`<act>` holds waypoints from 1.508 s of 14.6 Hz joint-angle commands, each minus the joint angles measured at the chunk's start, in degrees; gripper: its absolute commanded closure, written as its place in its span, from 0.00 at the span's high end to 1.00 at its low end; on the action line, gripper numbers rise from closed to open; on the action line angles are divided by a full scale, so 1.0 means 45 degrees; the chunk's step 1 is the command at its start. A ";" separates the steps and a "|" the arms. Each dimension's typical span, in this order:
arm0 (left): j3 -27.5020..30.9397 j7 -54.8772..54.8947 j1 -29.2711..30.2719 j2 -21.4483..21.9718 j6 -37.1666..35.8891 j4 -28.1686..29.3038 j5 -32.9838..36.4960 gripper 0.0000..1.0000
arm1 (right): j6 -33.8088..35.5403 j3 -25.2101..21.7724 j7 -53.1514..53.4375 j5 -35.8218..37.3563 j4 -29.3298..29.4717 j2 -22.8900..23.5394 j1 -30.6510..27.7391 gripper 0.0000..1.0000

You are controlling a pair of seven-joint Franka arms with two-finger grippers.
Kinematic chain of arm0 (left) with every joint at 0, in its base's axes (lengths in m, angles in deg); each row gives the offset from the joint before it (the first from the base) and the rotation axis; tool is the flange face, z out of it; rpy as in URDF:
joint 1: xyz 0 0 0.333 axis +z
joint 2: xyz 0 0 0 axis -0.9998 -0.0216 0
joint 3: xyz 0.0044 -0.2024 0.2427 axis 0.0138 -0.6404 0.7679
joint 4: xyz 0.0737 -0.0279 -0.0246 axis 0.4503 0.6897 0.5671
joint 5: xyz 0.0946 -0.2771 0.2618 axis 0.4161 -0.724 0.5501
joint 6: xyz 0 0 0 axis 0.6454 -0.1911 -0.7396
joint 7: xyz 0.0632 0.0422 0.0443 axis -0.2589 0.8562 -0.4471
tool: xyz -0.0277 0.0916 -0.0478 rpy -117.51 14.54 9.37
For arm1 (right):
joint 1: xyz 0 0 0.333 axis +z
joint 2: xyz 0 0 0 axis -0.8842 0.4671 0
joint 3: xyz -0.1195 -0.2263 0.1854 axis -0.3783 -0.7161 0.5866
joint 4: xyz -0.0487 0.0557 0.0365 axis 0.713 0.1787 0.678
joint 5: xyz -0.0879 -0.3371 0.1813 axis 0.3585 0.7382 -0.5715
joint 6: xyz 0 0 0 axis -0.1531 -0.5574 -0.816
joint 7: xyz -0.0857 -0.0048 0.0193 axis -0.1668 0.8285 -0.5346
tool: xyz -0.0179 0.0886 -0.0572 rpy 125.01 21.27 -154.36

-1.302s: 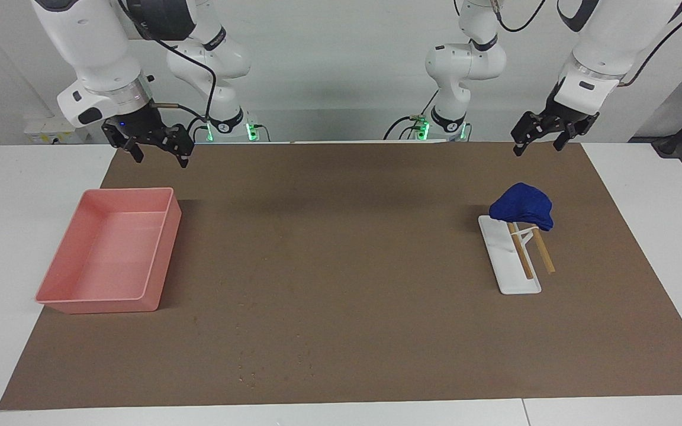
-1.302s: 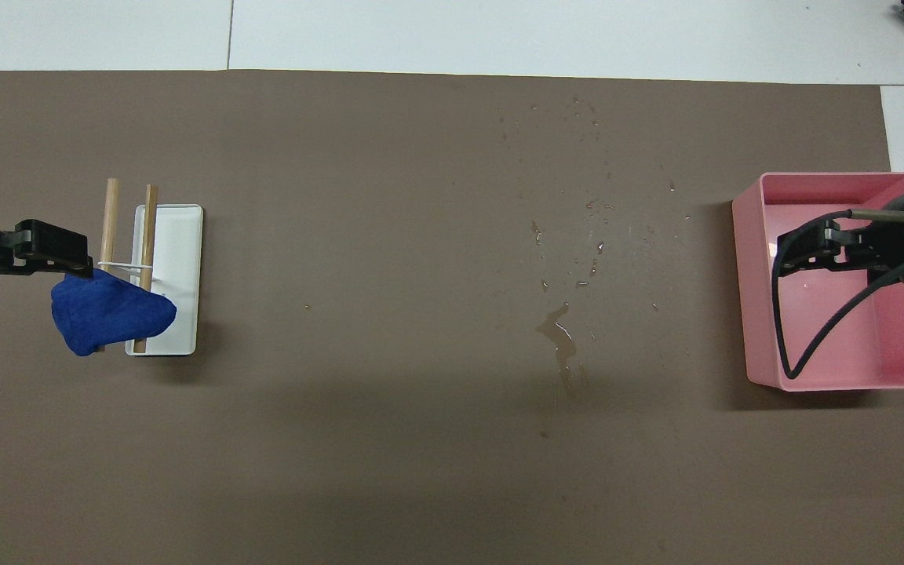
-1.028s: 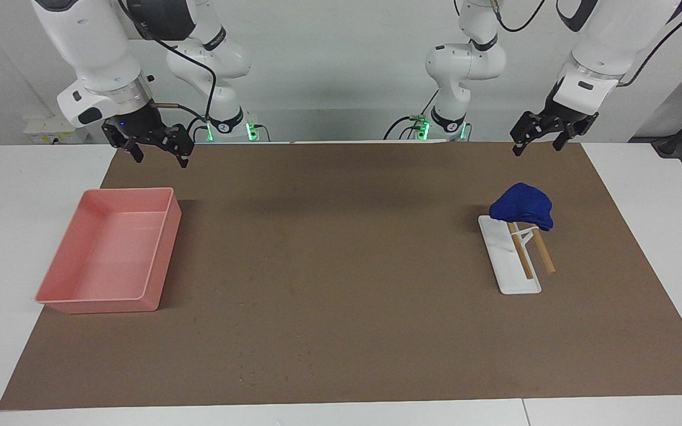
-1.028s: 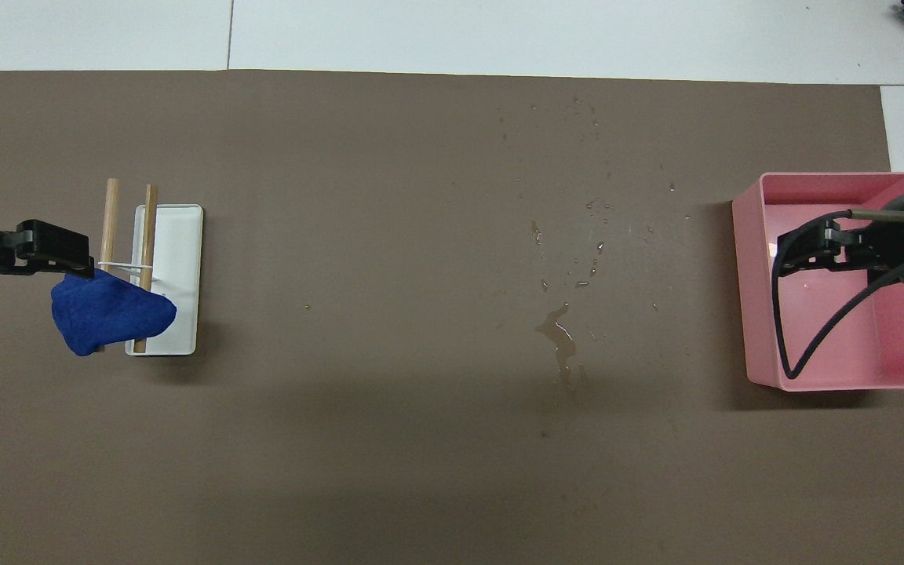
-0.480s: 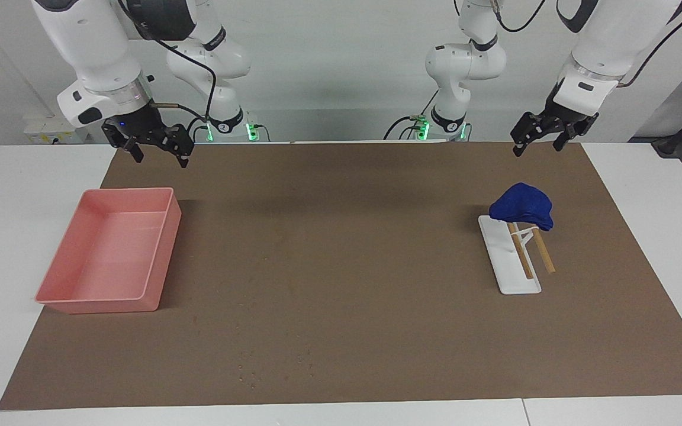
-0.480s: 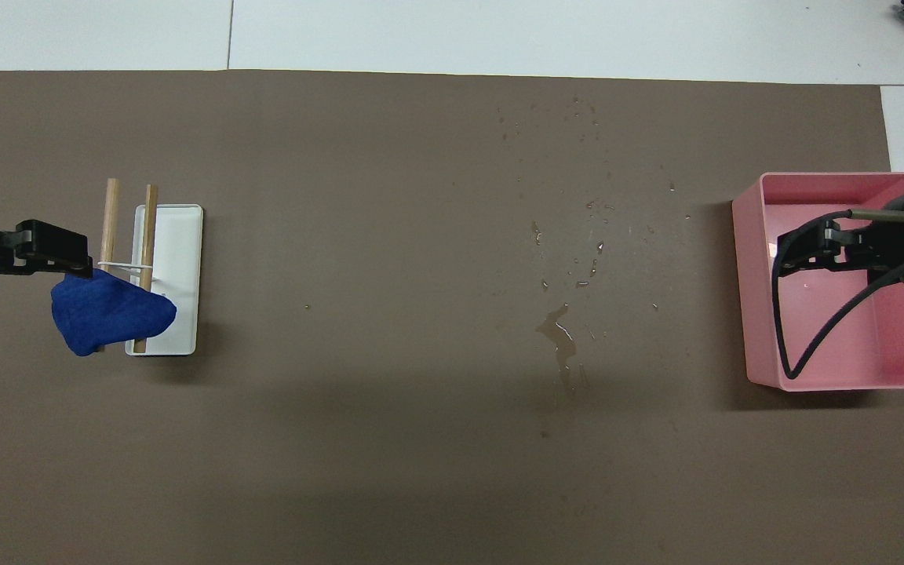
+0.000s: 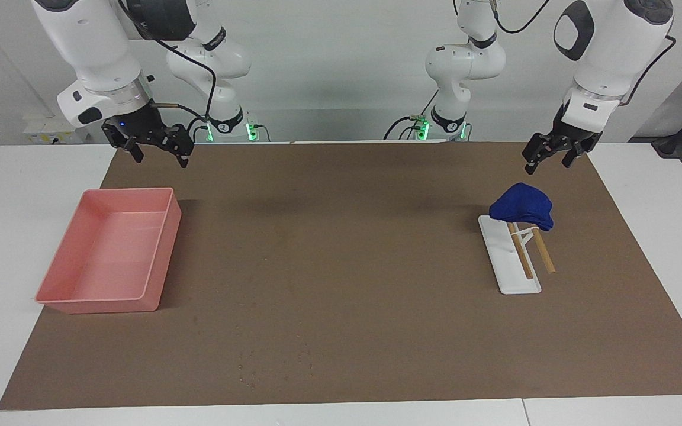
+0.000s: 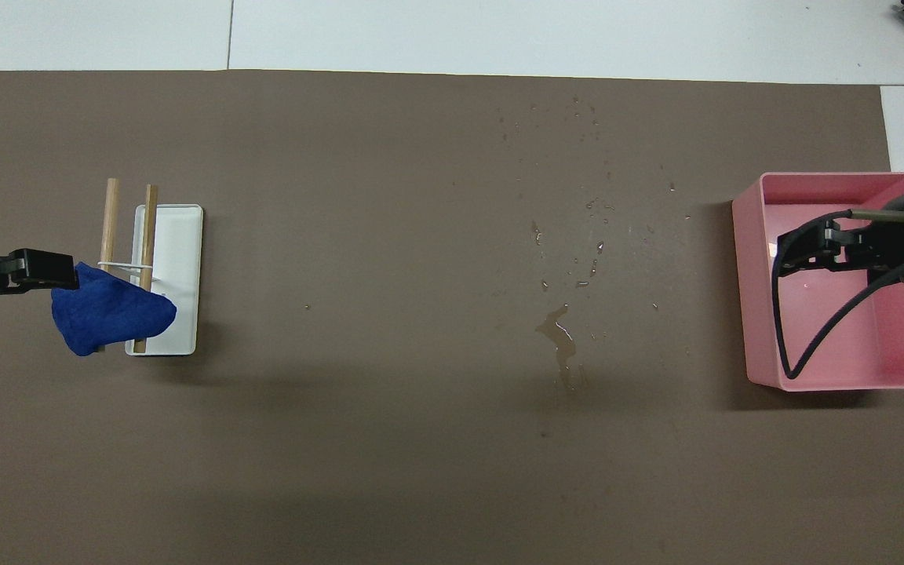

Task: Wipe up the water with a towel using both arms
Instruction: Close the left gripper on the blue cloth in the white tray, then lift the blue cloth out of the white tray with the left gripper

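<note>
The royal-blue towel [image 7: 521, 206] [image 8: 111, 314] lies bunched over a small wooden rack [image 7: 535, 254] that stands on a white base [image 7: 504, 260]. Spilled water [image 8: 562, 345] forms a small puddle on the brown mat, with scattered drops [image 8: 589, 235] farther from the robots. My left gripper [image 7: 548, 165] [image 8: 44, 271] hangs open in the air just beside the towel, not touching it. My right gripper [image 7: 161, 160] [image 8: 805, 255] waits open and empty, raised over the pink tray.
A pink tray [image 7: 169, 231] [image 8: 742, 275] stands at the right arm's end of the table. The brown mat [image 7: 341, 248] covers most of the white table. The water lies between tray and towel rack, closer to the tray.
The left gripper has come down and moved closer to the towel. The right arm, towel, tray and water have not moved.
</note>
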 commanded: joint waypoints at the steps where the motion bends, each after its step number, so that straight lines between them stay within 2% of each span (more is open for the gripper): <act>1: -0.0088 0.0361 0.0457 0.0363 0.1408 0.1196 0.0244 1.00 | -0.0014 0.0020 0.0123 -0.0034 -0.0291 -0.0257 -0.0094 1.00; 4: -0.0088 0.0711 0.0946 0.0032 0.2933 0.2330 0.0244 1.00 | -0.0014 0.0040 0.0123 -0.0034 -0.0291 -0.0257 -0.0094 1.00; 7: -0.0088 0.0675 0.1006 -0.0847 0.3620 0.2431 0.0244 1.00 | -0.0014 0.0040 0.0123 -0.0034 -0.0291 -0.0277 -0.0094 1.00; 9: -0.0108 0.0518 0.1045 -0.0869 0.3738 0.2624 0.0225 1.00 | -0.0014 0.0020 0.0123 -0.0034 -0.0291 -0.0257 -0.0094 1.00; 12: -0.0108 0.0674 0.1026 -0.0869 0.5101 0.3599 0.0225 1.00 | -0.0014 0.0020 0.0123 -0.0034 -0.0291 -0.0258 -0.0094 1.00; 16: -0.0108 0.0597 0.1006 -0.0810 0.5145 0.3817 0.0225 0.98 | -0.0014 0.0040 0.0123 -0.0034 -0.0291 -0.0257 -0.0094 1.00; 18: -0.0108 0.0460 0.0967 -0.0810 0.5067 0.3817 0.0225 0.77 | -0.0014 0.0020 0.0123 -0.0034 -0.0291 -0.0277 -0.0094 1.00; 22: -0.0108 -0.0826 0.0831 -0.0888 0.4074 0.3370 0.0225 0.09 | -0.0014 0.0040 0.0123 -0.0034 -0.0291 -0.0277 -0.0094 1.00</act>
